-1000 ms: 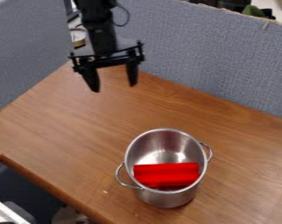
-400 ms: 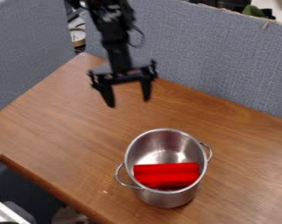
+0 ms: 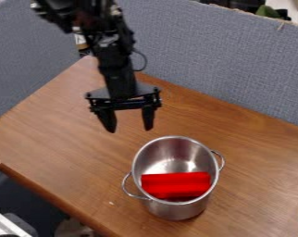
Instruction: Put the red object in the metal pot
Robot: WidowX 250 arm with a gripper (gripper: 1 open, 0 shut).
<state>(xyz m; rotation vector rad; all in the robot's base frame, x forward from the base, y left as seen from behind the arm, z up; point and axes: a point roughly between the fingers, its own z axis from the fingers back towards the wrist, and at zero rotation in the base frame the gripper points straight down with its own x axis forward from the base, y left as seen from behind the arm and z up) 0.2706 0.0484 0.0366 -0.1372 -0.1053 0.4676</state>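
Red object seen lying inside metal pot, toward the near side; pot stood upright on wooden bench. Beyond it, black claw held above the bench, fingers spread wide, pointed down, nothing gripped. Bench backed by grey panels.

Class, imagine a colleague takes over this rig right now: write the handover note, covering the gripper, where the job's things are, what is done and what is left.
Gripper: the black two-fingered gripper is open and holds nothing, above the wooden table, beyond the pot.
Things: the bright red, rounded oblong block lies inside the shiny round steel pot with two loop handles.
Done: red block in the pot.
Left: nothing more to place.
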